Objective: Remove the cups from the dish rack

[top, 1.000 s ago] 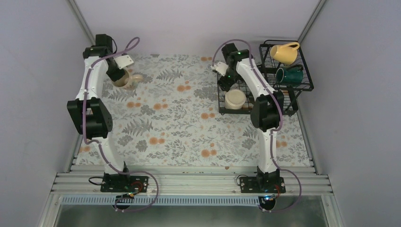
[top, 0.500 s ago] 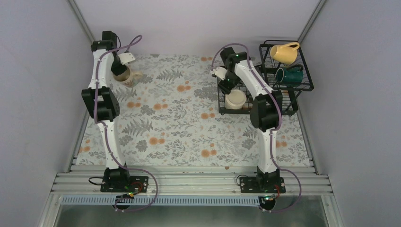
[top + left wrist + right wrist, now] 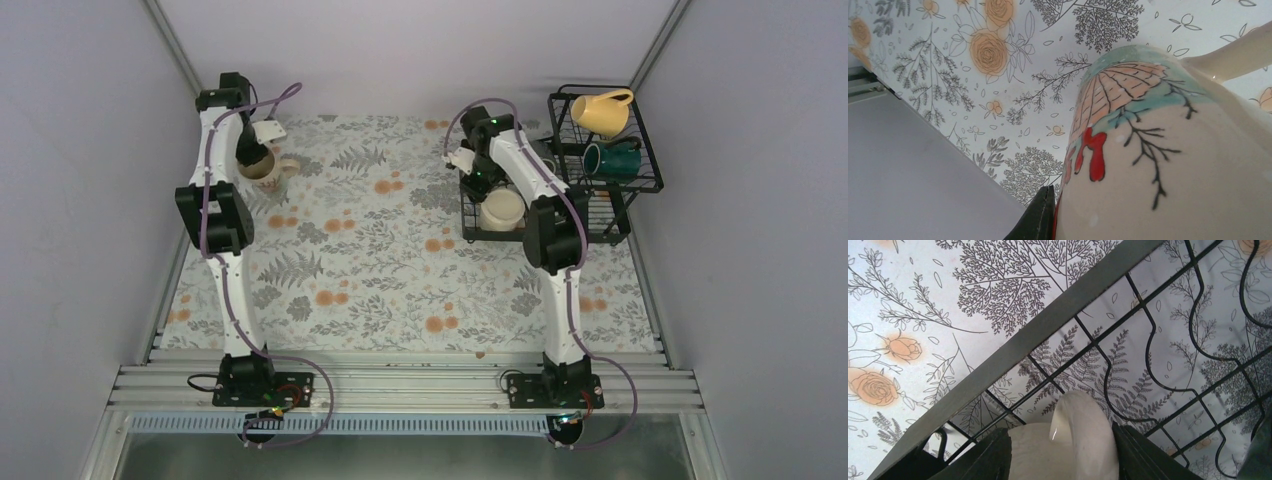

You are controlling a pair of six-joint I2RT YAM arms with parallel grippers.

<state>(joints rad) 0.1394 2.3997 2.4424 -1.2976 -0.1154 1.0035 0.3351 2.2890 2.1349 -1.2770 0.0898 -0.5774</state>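
Observation:
My left gripper (image 3: 251,158) is at the far left of the table on a cream mug with leaf print (image 3: 264,170). The mug stands on the flowered cloth. In the left wrist view it (image 3: 1168,165) fills the right side, and one finger (image 3: 1040,216) presses its outer wall. My right gripper (image 3: 487,180) is over the black dish rack (image 3: 468,236), and its jaws are closing on the handle of a plain cream mug (image 3: 502,210). The right wrist view shows that handle (image 3: 1075,430) between both fingers. A yellow mug (image 3: 603,112) and a dark teal mug (image 3: 610,160) sit in the raised basket.
The rack's raised basket tier (image 3: 652,186) stands at the far right against the grey wall. The rack's flat rim bar (image 3: 1048,325) crosses the right wrist view. Grey walls close in the left, right and far sides. The right arm hides part of the lower tray.
The left arm has lowered the printed mug. The right gripper has come down onto the plain cream mug's handle.

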